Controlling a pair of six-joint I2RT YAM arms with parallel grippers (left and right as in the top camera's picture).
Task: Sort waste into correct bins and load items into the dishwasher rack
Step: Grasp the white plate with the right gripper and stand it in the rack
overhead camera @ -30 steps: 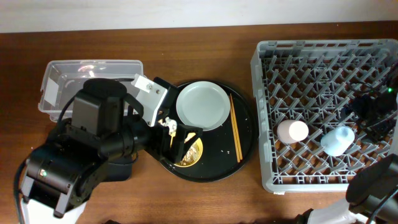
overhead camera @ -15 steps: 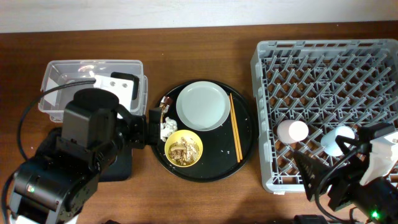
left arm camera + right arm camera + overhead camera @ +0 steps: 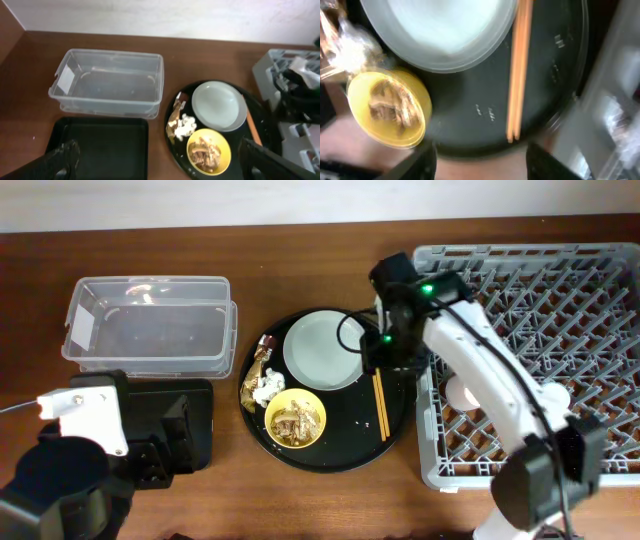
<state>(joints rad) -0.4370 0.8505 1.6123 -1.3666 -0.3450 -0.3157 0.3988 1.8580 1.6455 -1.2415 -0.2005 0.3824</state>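
The pale grey-green plate (image 3: 322,350) lies on the large round black tray (image 3: 345,448), with the yellow bowl (image 3: 295,420) of brown food scraps in front of it. Crumpled white paper (image 3: 268,388) and brown-and-gold wrappers (image 3: 262,355) lie at the tray's left edge. My right gripper (image 3: 381,352) is open and empty above the chopsticks (image 3: 380,402); its wrist view shows its fingers (image 3: 481,160), the plate (image 3: 440,30) and the bowl (image 3: 390,107). My left gripper (image 3: 165,442) is open and empty over the shallow black tray (image 3: 195,405). The pink cup (image 3: 468,392) stands in the grey rack (image 3: 530,290), partly behind my right arm.
The clear box (image 3: 150,320) with a white label stands at the back left, above the shallow black tray. The left wrist view shows the box (image 3: 107,82), the shallow black tray (image 3: 100,145), the plate (image 3: 219,105) and the bowl (image 3: 209,151). The light-blue cup is hidden.
My left arm has drawn back from the round tray to the front left. My right arm has swung from the front right, across the rack, to the chopsticks.
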